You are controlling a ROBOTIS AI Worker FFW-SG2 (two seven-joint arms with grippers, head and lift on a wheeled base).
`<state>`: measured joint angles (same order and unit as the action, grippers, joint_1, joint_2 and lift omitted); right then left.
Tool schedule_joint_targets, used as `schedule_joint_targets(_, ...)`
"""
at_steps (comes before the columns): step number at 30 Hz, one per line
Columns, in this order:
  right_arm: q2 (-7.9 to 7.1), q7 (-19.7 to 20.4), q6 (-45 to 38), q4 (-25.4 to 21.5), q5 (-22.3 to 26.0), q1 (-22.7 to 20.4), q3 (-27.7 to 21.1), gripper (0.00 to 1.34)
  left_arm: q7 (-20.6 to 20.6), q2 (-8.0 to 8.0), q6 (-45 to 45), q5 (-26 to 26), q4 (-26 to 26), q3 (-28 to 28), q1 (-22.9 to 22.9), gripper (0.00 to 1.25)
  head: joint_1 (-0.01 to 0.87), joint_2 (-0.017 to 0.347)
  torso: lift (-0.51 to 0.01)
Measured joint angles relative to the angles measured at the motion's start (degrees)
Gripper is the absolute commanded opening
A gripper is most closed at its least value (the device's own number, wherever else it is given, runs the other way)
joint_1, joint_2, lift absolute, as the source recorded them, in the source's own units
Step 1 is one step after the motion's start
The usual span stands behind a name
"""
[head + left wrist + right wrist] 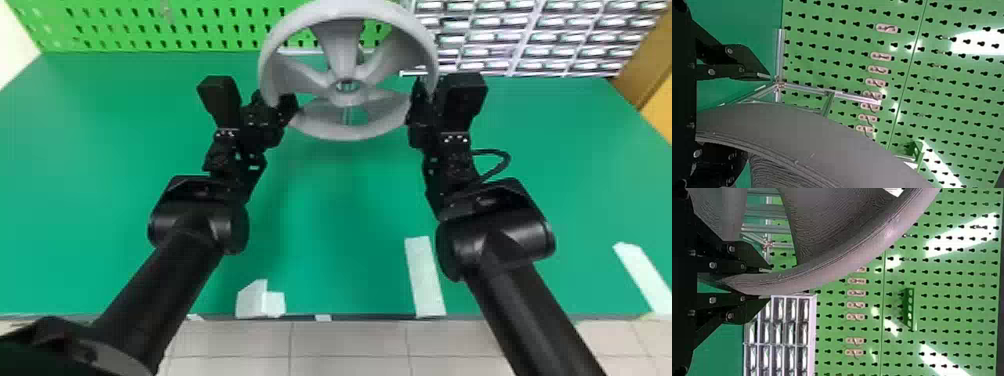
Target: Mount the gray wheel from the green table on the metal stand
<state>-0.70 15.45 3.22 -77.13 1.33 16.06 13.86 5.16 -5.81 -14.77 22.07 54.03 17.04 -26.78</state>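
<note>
Black arms extend forward over the green table (340,220), framing the gray wheel (345,132) raised between their grippers.
Both arms angle inward from the bottom edge, wrists nearly parallel beyond the bent joints; the left gripper (276,104) has its fingers spread wide around the rim, one standing apart from it, while the right gripper (425,99) pinches the opposite side between narrowed fingers; behind the tilted wheel stand the metal stand (852,96) and, farther back, a green pegboard (150,25).

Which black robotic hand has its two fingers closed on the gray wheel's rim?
The right hand, pinching the rim; the left hand has fingers wide apart.
</note>
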Motion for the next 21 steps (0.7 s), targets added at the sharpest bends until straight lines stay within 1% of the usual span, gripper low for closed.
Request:
schedule_joint_targets(3,-0.01,0.08,-0.42,-0.24,0.05,0.08,0.10,0.17,-0.18,-0.01,0.48,-0.10,0.24,0.06,-0.08,0.38,0.867,0.052,-0.100)
schedule_joint_targets(7,-0.10,0.35,-1.22,-0.88,0.07,0.10,0.19,0.17,-1.62,-0.02,1.44,-0.47,0.86,0.03,-0.12,0.38,0.867,0.052,-0.100)
schedule_joint_targets(21,-0.44,0.35,-2.93,-1.71,0.07,0.68,0.57,0.17,-1.63,-0.02,2.94,-1.51,1.63,-0.55,-0.44,0.38,0.867,0.052,-0.100)
